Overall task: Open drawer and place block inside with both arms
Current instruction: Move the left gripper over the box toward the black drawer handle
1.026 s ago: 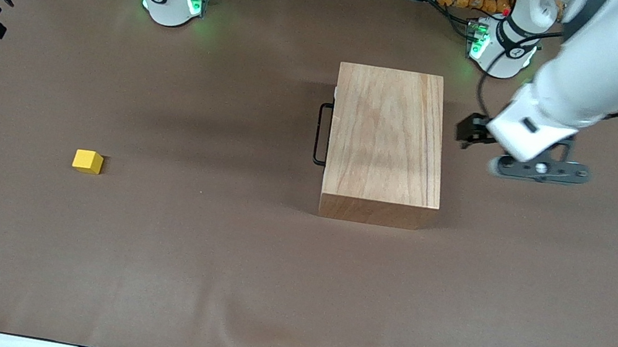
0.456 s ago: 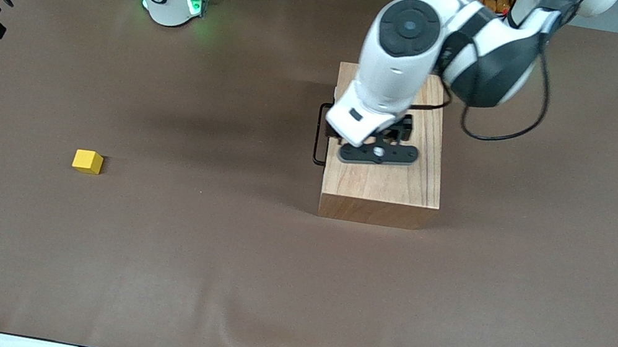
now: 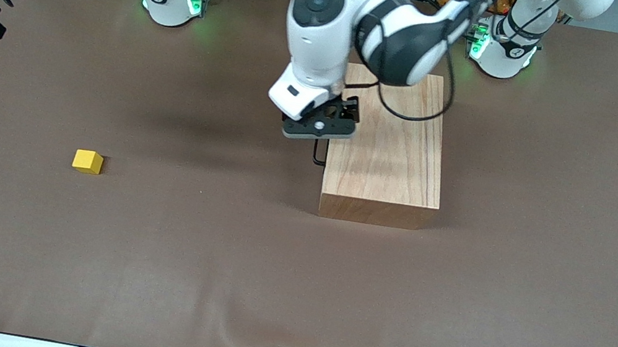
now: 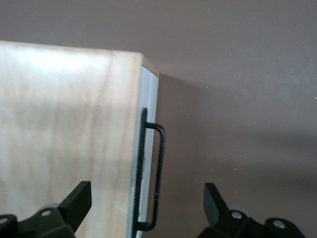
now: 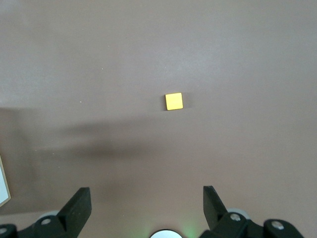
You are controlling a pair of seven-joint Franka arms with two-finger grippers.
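My left end effector (image 3: 318,127) hangs with its fingers (image 4: 77,201) spread wide over the thin black wire handle (image 4: 154,173) on the white front panel of the drawer (image 4: 147,148), which sits shut in the large light-wood box (image 3: 386,142). My right end effector (image 5: 146,210) is raised high over the brown surface (image 3: 207,257), fingers apart and holding nothing. The small bright yellow cube block (image 3: 88,161) rests on the surface toward my right arm's end, well apart from the box.
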